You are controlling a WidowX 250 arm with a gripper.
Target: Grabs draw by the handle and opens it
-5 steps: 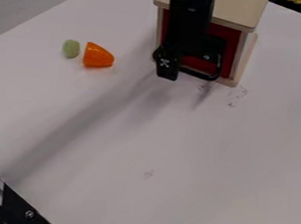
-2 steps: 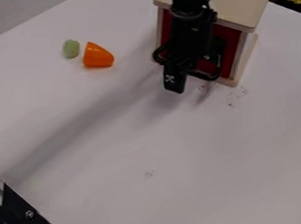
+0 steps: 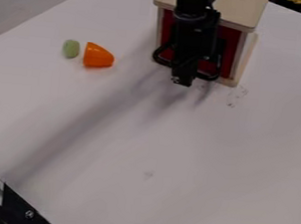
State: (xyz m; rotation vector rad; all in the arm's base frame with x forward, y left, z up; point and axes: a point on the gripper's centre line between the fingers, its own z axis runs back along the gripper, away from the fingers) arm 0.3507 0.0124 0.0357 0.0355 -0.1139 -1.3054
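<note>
The long black handle (image 3: 210,77) runs side to side, just behind the gripper (image 3: 182,80), near the far edge of the bench (image 3: 143,148). I can't tell if the gripper is open.

The arm (image 3: 191,19) is black all over — a dark, smooth finish with faint grey highlights. A rounded, collar-like section bulges along it, and below that comes a straighter, narrower stretch. The gripper (image 3: 182,79) is black too, slim and blocky — with a small pale spot near its lower end.
</note>
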